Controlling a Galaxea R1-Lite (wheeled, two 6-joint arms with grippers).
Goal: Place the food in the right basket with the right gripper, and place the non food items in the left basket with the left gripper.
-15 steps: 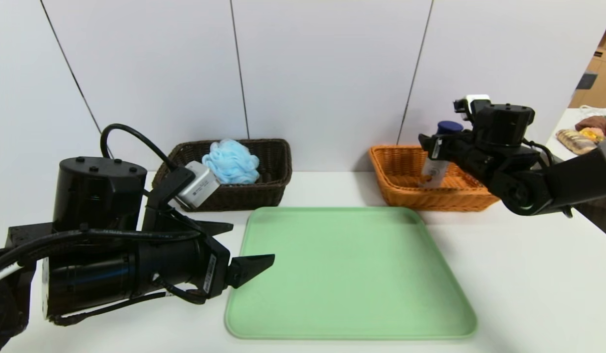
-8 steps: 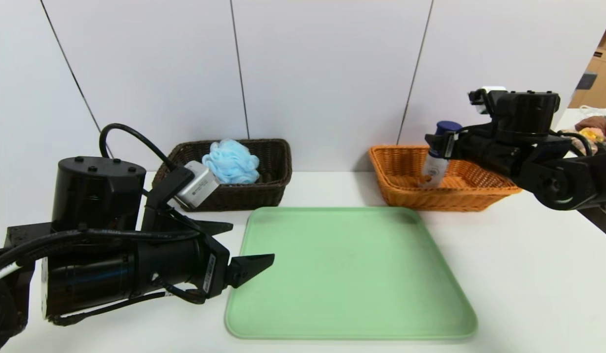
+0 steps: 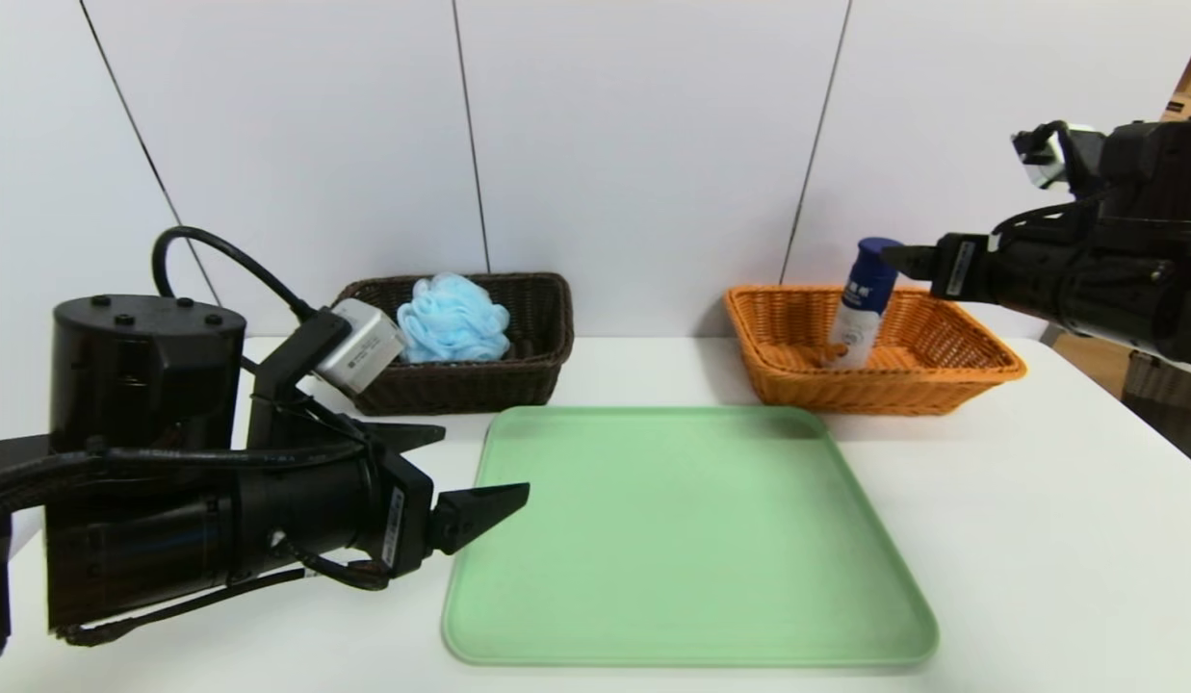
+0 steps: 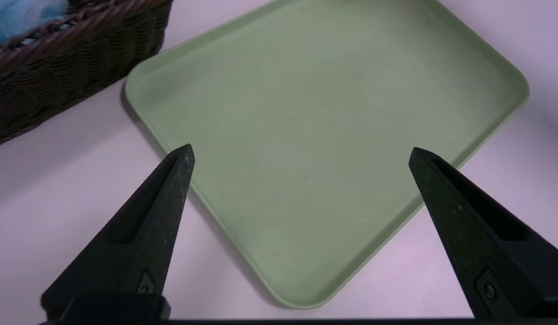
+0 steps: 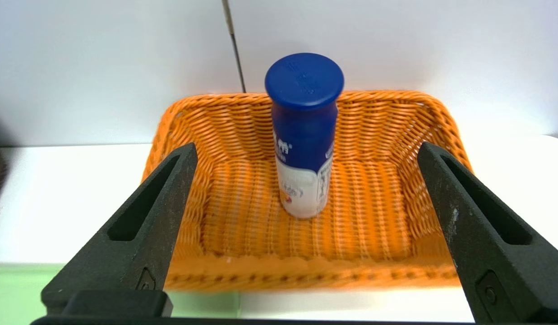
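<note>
Fingers of the left gripper (image 4: 302, 153) stand spread and hold nothing, reaching over the near-left part of the green tray (image 3: 691, 539), well in from the counter's (image 3: 1019, 539) right edge. Behind them, toward the counter's back edge, the dark brown basket (image 3: 460, 388) holds the light-blue bath sponge (image 3: 453, 318). No marker pen can be made out.

Farther right, near the back right corner of the counter, the drink bottle (image 3: 860, 303) stands upright in the orange basket (image 3: 865, 393). The right gripper (image 5: 307, 151) has its fingers spread wide, one to each side of the bottle in its wrist view, gripping nothing. The step looks like backing away: best drawn straight back, fingers kept wide, so neither tip nudges the tall bottle or catches the wicker rim.
</note>
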